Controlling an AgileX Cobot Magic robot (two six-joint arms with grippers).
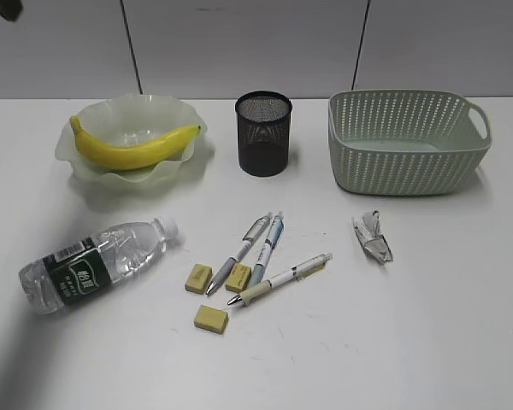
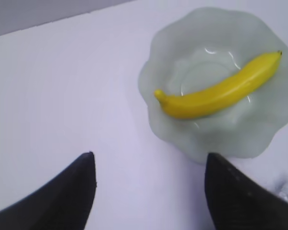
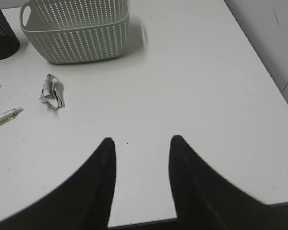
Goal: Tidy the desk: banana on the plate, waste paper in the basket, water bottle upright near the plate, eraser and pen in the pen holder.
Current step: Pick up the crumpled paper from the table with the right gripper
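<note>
- Desk (image 1: 462,342): white; its back edge meets a grey wall in the exterior view. The right wrist view shows the right edge running diagonally at the upper right and the near edge along the bottom.
- Plate (image 1: 85,171): back left, banana (image 1: 135,147) lying inside it, stem end to the left in the exterior view.
- Pen holder (image 1: 263,133): upright at back centre, apart from the plate and from the basket (image 1: 406,145) at back right. Pen holder and basket both look empty.
- Water bottle (image 1: 94,263): lying on its side at front left, cap pointing toward the centre, well short of the plate.
- Three pens (image 1: 261,254) fan out at centre front; three erasers (image 1: 211,319) lie beside them, one touching a pen.
- Waste paper (image 1: 373,237): on the desk in front of the basket, not touching it.
- Open room: bare desk at front right and along the right edge; bare strip left of the plate.
- Left claw (image 2: 149,165): released, fingers wide apart, nothing between them, above bare desk just in front of the plate.
- Right claw (image 3: 142,143): released, narrower gap, empty, over the bare front-right area, well apart from the waste paper.
</note>
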